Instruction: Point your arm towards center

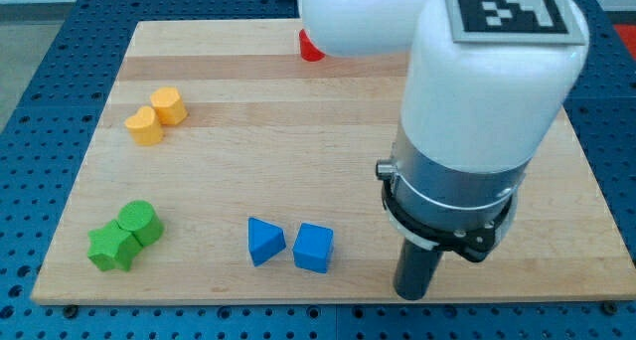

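My arm's white and grey body fills the view's right side. The dark rod ends at my tip (411, 294), near the board's bottom edge at the right. The tip is to the right of the blue cube (313, 247) and apart from it. A blue triangular block (264, 241) lies just left of the cube. Two yellow blocks (157, 115) sit together at the upper left. A green cylinder (140, 222) and a green star-like block (110, 248) touch at the lower left. A red block (311, 47) shows at the top, partly hidden by the arm.
The wooden board (298, 131) lies on a blue perforated table (40, 91). A black-and-white marker tag (507, 7) sits on top of the arm. The arm hides the board's right part.
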`<state>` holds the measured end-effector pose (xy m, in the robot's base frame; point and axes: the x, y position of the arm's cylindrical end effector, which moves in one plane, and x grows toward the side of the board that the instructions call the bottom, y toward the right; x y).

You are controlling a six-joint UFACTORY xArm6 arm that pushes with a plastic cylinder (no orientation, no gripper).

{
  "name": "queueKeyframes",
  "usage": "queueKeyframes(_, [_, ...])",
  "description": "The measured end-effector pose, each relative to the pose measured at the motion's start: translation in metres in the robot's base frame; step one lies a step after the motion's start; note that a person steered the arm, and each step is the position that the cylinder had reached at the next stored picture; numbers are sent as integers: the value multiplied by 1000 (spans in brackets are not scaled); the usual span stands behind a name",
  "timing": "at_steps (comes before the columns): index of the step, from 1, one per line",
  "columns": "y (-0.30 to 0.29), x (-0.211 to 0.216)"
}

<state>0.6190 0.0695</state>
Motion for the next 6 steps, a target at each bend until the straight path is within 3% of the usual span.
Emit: queueKeyframes(6, [-72, -19])
